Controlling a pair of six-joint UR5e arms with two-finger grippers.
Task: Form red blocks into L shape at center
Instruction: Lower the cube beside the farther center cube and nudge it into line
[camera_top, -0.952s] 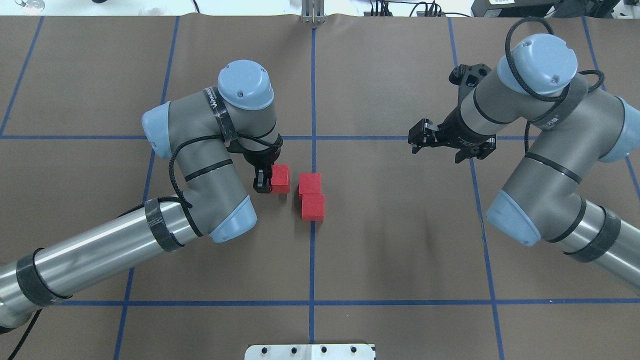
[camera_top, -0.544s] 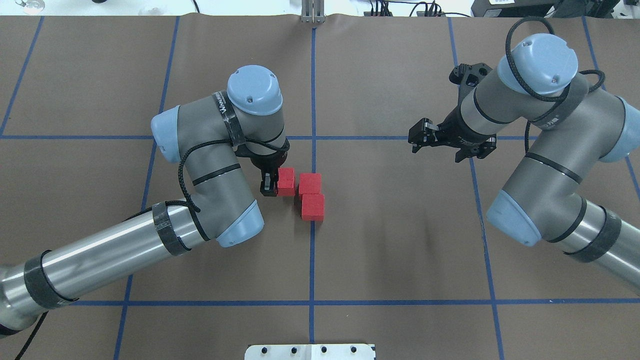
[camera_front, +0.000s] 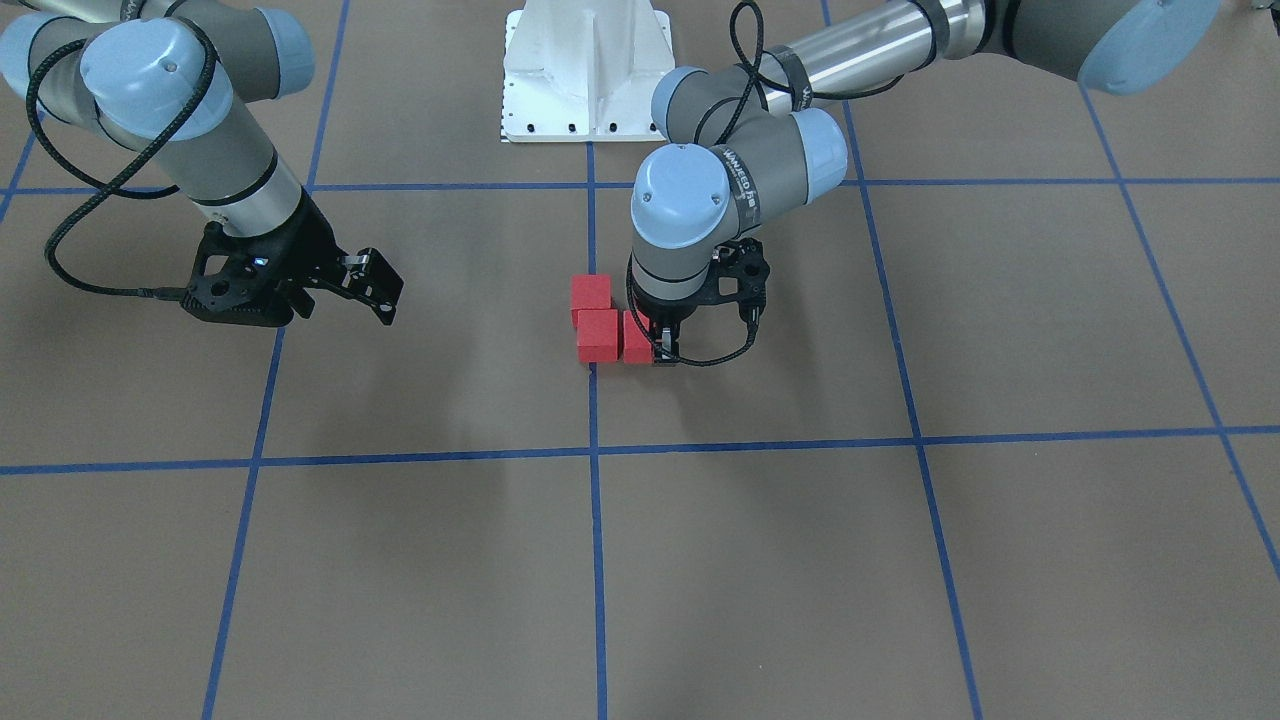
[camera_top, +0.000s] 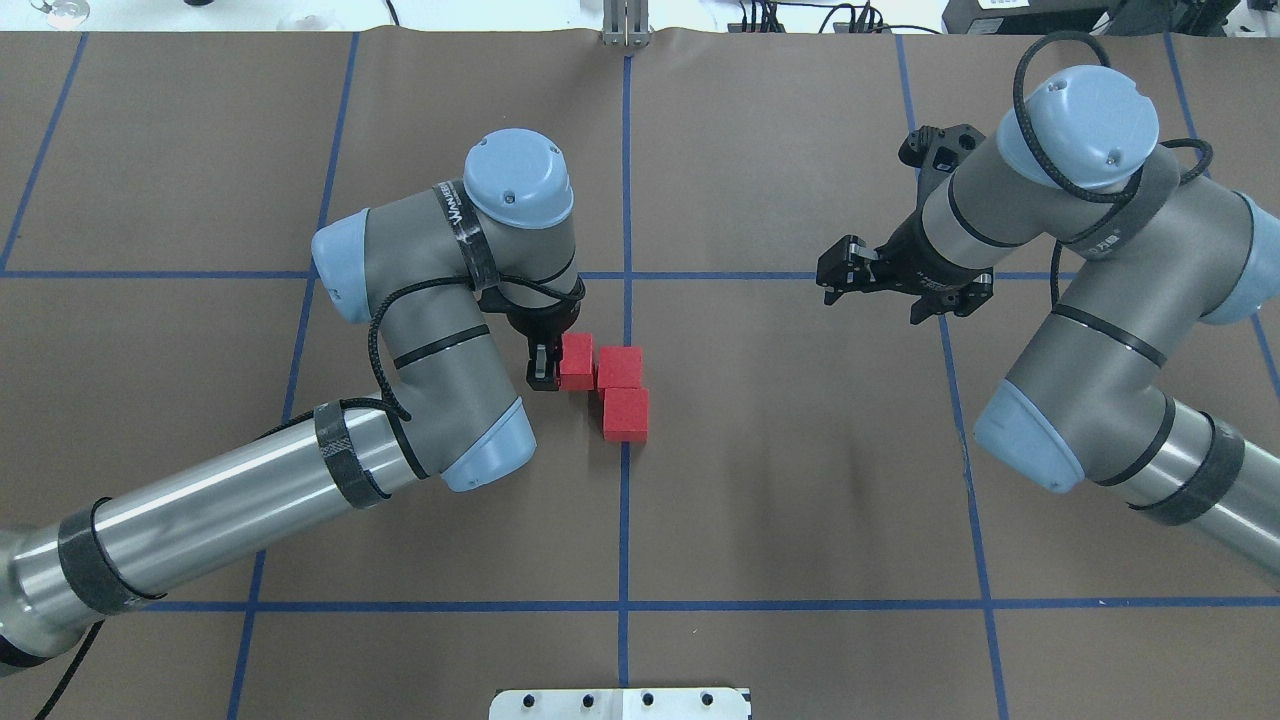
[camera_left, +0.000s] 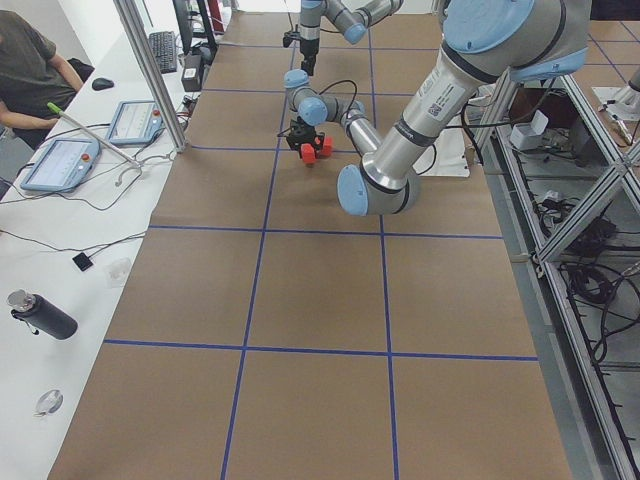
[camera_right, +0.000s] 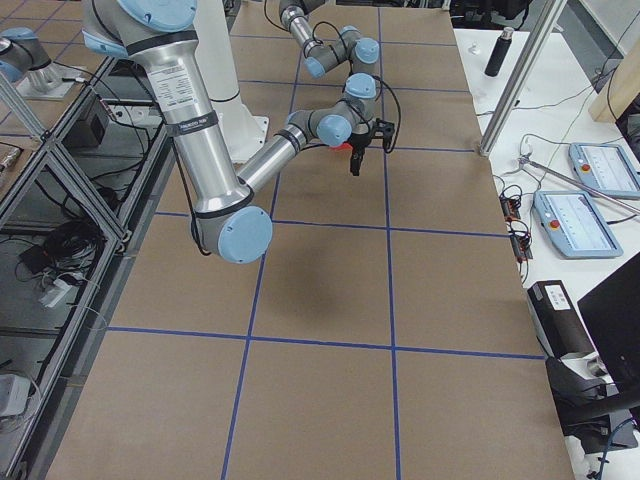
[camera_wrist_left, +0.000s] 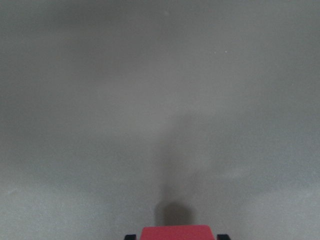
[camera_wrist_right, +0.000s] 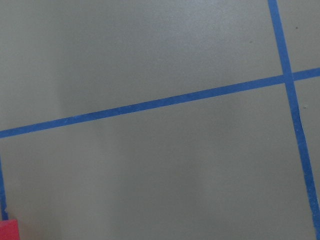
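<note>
Three small matte red cubes (camera_top: 620, 367), one brown paper-covered table (camera_top: 800, 480), two grey-and-blue robot arms, a left arm (camera_top: 430, 330) and a right arm (camera_top: 1080, 300), one white base plate (camera_front: 585, 70)

We see flat, even light from above in every view. On the brown table cover (camera_top: 800, 500) the arms throw only soft, blurred shadows, palest in the overhead view below the right arm (camera_top: 1090, 300). The bare metal tube of the left arm (camera_top: 200, 520) carries a bright streak of glare. Our left wrist view is dim, grey and soft, with a dark shadow rising from the red block (camera_wrist_left: 176, 233) at its lower edge. The right wrist view is brighter, its blue tape (camera_wrist_right: 150, 104) fairly sharp. In both side views the frame posts (camera_left: 150, 70) lean, bent by a wide lens.
</note>
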